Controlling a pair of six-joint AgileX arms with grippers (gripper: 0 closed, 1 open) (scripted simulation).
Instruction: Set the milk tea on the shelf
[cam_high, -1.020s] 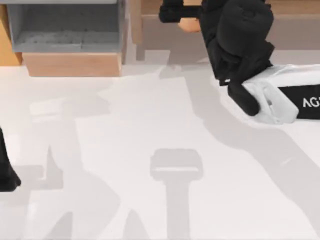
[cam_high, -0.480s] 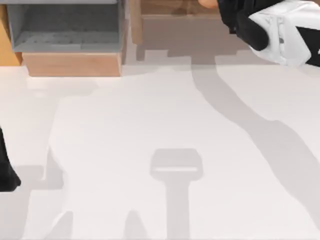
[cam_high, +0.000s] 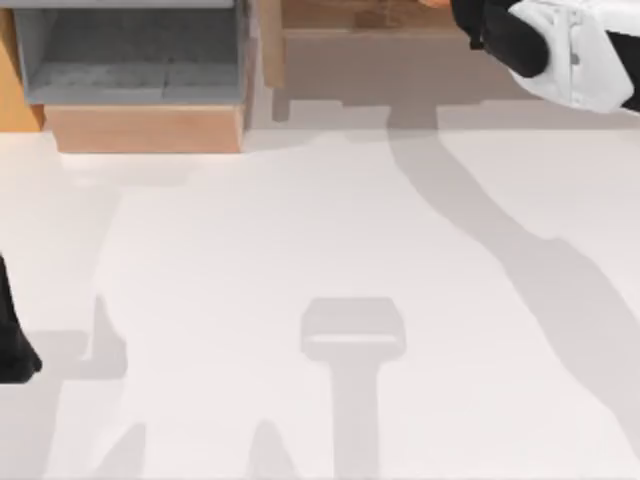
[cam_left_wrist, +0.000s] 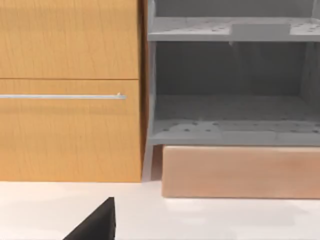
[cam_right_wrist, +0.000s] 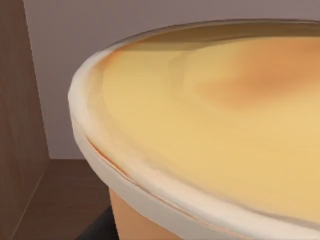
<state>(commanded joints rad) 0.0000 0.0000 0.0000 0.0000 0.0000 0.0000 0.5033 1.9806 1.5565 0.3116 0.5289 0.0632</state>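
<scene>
White table (cam_high: 300, 250) is wide open in the middle. Back left there's a grey-lined box (cam_high: 130, 60); the shelf (cam_high: 380, 45) sits right beside it. Right arm (cam_high: 570, 45) reaches in over the shelf; can't tell its pincer state. Milk tea (cam_right_wrist: 210, 130) is up close inside the shelf, by the wooden upright (cam_right_wrist: 20, 125). Left arm (cam_high: 15, 340) sits parked at the left edge.

Milk tea cup close against the wooden shelf, at the far right of the table.

The milk tea (cam_right_wrist: 210, 130) is an orange-tan cup with a thick pale rim and a domed yellow-orange top. Behind it lie the shelf's dark brown board, wooden upright and grey back. From above, the light-brown shelf (cam_high: 370, 50) spans the far edge, upright at its left end.
</scene>
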